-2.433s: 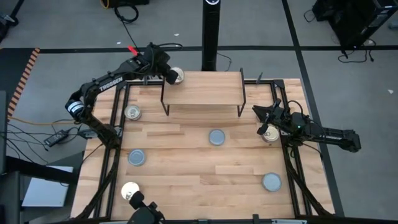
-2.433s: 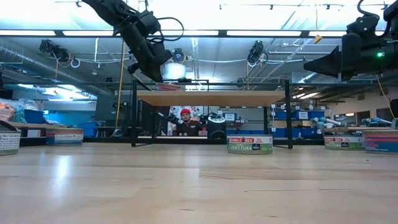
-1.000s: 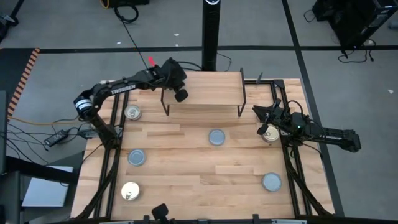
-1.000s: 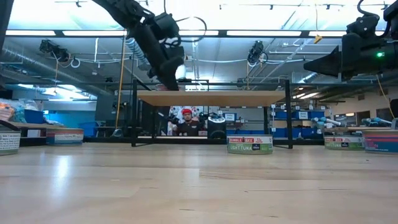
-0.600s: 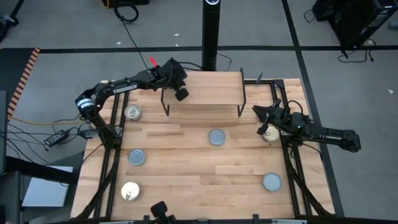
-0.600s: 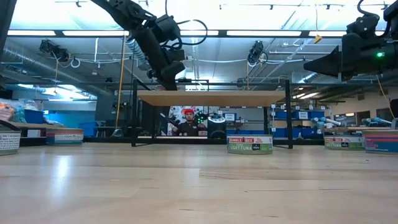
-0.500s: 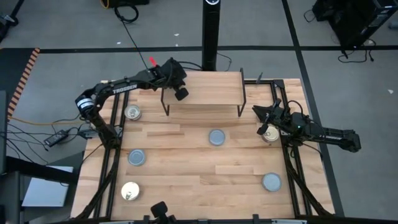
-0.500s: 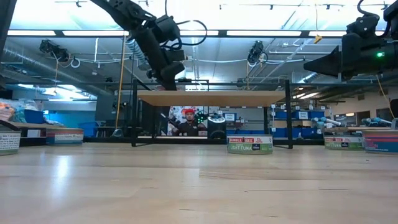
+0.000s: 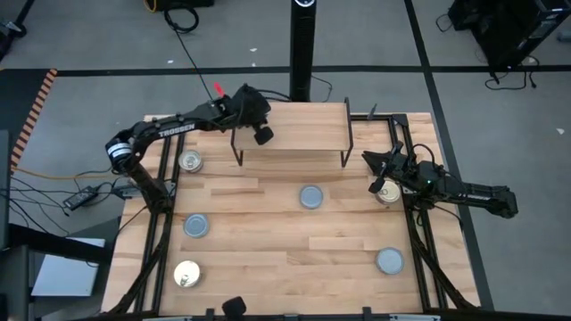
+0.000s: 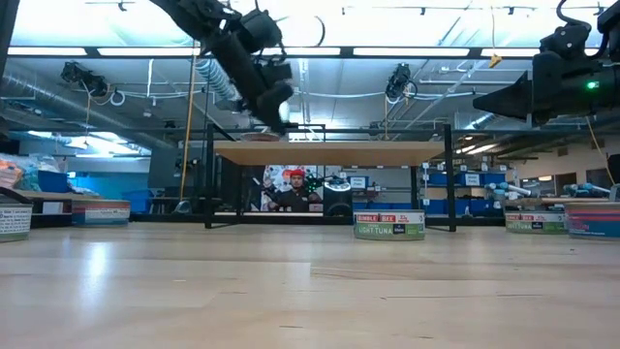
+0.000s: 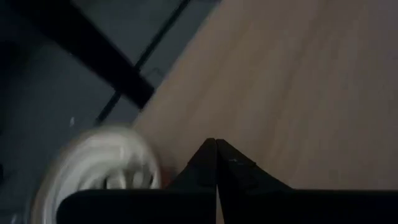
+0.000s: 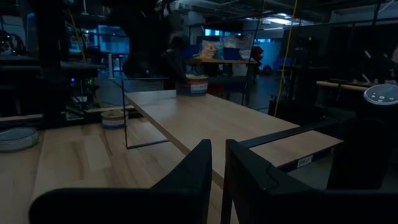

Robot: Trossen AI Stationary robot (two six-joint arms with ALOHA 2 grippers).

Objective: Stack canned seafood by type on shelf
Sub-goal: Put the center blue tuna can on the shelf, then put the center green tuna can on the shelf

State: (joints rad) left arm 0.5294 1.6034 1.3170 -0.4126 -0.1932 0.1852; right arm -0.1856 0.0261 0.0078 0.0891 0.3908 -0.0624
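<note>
The left tool hangs over the left end of the shelf, fingers pressed together on nothing. In the left wrist view a gold-lidded tin sits on the shelf board just beside the tool and close to the board's edge. The right tool is poised near the shelf's right legs, above a gold-lidded tin on the worktop, fingers nearly together and nothing visibly gripped.

Still on the worktop: two more gold-lidded tins and three blue-grey tins.

Risks, as judged:
- The clenched left tool could clip the shelved tin and push it off the near edge.
- With a tin placed that near the edge, a stack built on it may topple.
</note>
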